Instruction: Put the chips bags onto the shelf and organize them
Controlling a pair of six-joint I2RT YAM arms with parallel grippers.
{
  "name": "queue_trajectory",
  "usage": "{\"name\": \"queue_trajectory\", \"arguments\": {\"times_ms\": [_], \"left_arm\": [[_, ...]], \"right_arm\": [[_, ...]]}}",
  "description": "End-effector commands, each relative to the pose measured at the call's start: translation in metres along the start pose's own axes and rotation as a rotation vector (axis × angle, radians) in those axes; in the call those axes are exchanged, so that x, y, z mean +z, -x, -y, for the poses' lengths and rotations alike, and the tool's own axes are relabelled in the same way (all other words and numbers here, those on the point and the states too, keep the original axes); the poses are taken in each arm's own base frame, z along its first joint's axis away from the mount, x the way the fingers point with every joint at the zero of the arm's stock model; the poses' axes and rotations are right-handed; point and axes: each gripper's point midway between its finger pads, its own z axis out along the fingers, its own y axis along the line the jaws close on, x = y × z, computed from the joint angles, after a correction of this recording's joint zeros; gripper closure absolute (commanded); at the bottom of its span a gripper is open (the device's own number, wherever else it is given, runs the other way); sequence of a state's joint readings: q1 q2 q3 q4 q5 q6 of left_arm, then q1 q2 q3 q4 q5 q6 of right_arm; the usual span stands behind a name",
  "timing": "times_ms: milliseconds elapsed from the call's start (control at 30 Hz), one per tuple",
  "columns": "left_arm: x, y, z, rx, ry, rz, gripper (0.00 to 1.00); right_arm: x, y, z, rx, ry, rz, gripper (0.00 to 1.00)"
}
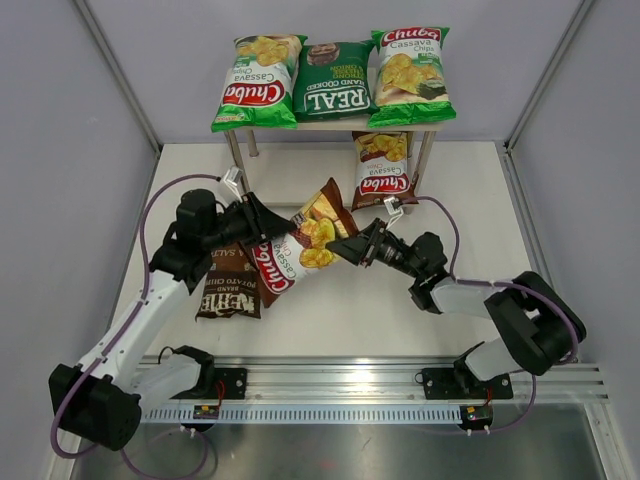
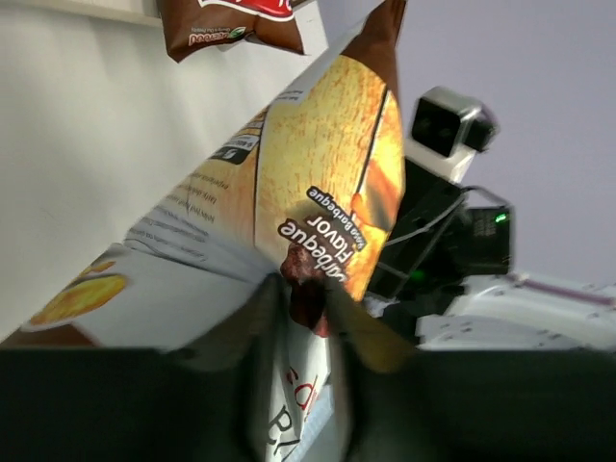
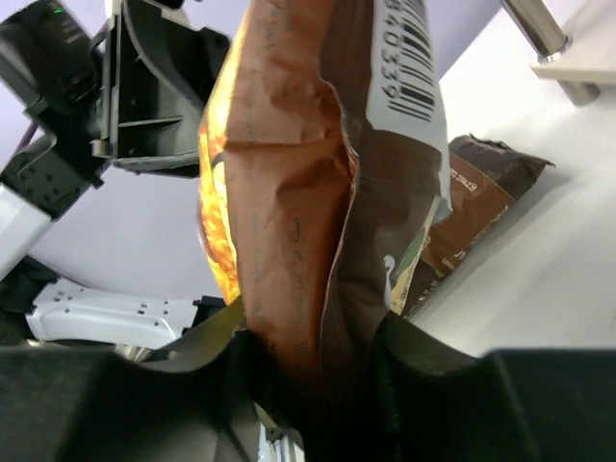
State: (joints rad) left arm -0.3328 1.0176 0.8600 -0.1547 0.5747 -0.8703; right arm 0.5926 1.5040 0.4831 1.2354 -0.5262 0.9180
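A brown Chuba bag (image 1: 305,242) hangs in mid-air between both arms. My left gripper (image 1: 262,232) is shut on its upper-left edge, seen close in the left wrist view (image 2: 318,241). My right gripper (image 1: 352,243) is closing on its right edge, seen close in the right wrist view (image 3: 318,192). On the shelf (image 1: 330,126) top board lie a light-green Chuba bag (image 1: 252,80), a dark-green REAL bag (image 1: 330,82) and another light-green Chuba bag (image 1: 410,75). A second brown Chuba bag (image 1: 381,168) stands on the lower tier. The dark-brown Kettle bag (image 1: 228,292) lies on the table under my left arm.
White walls enclose the table on three sides. The shelf's metal legs (image 1: 236,156) stand at the back. A metal rail (image 1: 400,385) runs along the near edge by the arm bases.
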Motion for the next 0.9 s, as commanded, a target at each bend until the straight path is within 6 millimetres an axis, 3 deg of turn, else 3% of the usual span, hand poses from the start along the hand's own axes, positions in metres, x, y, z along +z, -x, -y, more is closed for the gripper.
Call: {"name": "queue_trajectory", "arguments": {"times_ms": [0, 33, 67, 100, 133, 167, 200, 267, 300, 333, 367, 400, 433, 467, 500, 567, 700, 867], "left_arm": [[-0.008, -0.002, 0.031, 0.223, -0.107, -0.055, 0.66], [-0.012, 0.001, 0.034, 0.267, -0.103, -0.045, 0.58], [-0.015, -0.002, 0.030, 0.336, -0.093, -0.055, 0.44], [-0.018, -0.003, 0.030, 0.377, -0.100, -0.060, 0.38], [-0.023, -0.003, 0.032, 0.419, -0.099, -0.044, 0.32], [-0.025, -0.003, 0.026, 0.487, -0.083, -0.036, 0.19], [-0.028, -0.001, 0.024, 0.520, -0.065, -0.021, 0.14], [-0.035, -0.002, 0.025, 0.632, -0.084, -0.001, 0.03], [-0.037, -0.008, 0.031, 0.664, -0.137, -0.018, 0.01], [-0.038, -0.010, 0.033, 0.681, -0.152, -0.021, 0.01], [-0.038, -0.012, 0.038, 0.692, -0.184, -0.031, 0.01], [-0.043, -0.027, 0.051, 0.694, -0.292, -0.099, 0.01], [-0.045, -0.034, 0.057, 0.695, -0.346, -0.131, 0.01], [-0.046, -0.036, 0.067, 0.694, -0.407, -0.145, 0.01], [-0.052, -0.050, 0.073, 0.684, -0.503, -0.210, 0.01], [-0.058, -0.054, 0.089, 0.679, -0.606, -0.220, 0.01], [-0.059, -0.073, 0.092, 0.655, -0.648, -0.287, 0.01], [-0.054, -0.113, 0.095, 0.654, -0.694, -0.407, 0.01]], "right_arm": [[-0.009, 0.008, -0.044, -0.164, 0.130, -0.001, 0.62], [-0.016, 0.012, -0.054, -0.197, 0.139, 0.007, 0.70], [-0.019, 0.006, -0.046, -0.188, 0.090, -0.031, 0.73], [-0.021, 0.007, -0.046, -0.237, 0.074, -0.039, 0.75], [-0.026, 0.013, -0.059, -0.276, 0.080, -0.031, 0.79], [-0.031, 0.005, -0.050, -0.262, 0.023, -0.078, 0.80], [-0.035, 0.015, -0.065, -0.326, 0.041, -0.062, 0.80], [-0.044, 0.006, -0.063, -0.335, -0.003, -0.140, 0.81], [-0.047, 0.006, -0.066, -0.381, 0.000, -0.160, 0.81], [-0.050, 0.012, -0.086, -0.422, 0.044, -0.162, 0.81], [-0.056, 0.005, -0.085, -0.411, 0.032, -0.214, 0.81], [-0.058, 0.012, -0.101, -0.476, 0.064, -0.217, 0.80], [-0.063, 0.006, -0.110, -0.491, 0.103, -0.266, 0.80], [-0.071, -0.004, -0.106, -0.504, 0.099, -0.337, 0.78], [-0.073, 0.001, -0.120, -0.532, 0.130, -0.342, 0.78], [-0.081, -0.004, -0.123, -0.533, 0.127, -0.391, 0.79], [-0.083, 0.003, -0.140, -0.549, 0.152, -0.413, 0.79], [-0.083, 0.007, -0.148, -0.556, 0.164, -0.438, 0.78]]}}
